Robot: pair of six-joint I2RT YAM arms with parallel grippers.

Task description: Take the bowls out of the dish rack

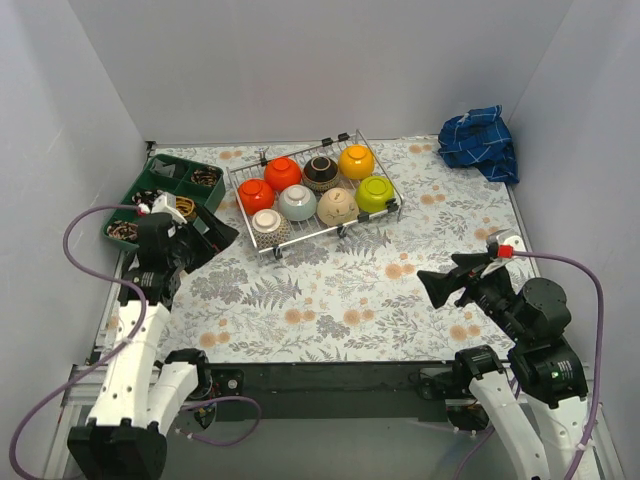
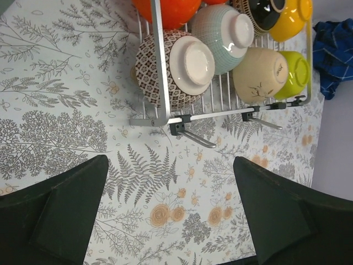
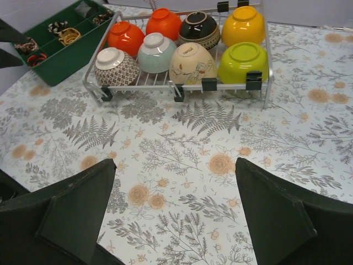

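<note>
The silver wire dish rack (image 1: 241, 205) stands at the back middle of the table with several bowls upside down in it: orange (image 1: 282, 172), black-and-brown (image 1: 321, 172), yellow (image 1: 356, 160), red (image 1: 256, 194), pale teal (image 1: 297, 202), cream (image 1: 336, 205), lime green (image 1: 376, 192) and brown-patterned (image 1: 269, 226). My left gripper (image 1: 212, 240) is open and empty, just left of the rack's near-left corner; in the left wrist view (image 2: 171, 193) the rack rail (image 2: 160, 61) and patterned bowl (image 2: 176, 66) lie ahead. My right gripper (image 1: 437, 286) is open and empty, well in front of the rack (image 3: 143, 86).
A green compartment tray (image 1: 150, 178) with small items sits left of the rack, close behind my left arm; it also shows in the right wrist view (image 3: 60, 63). A crumpled blue cloth (image 1: 480, 140) lies at the back right. White walls enclose the floral tablecloth.
</note>
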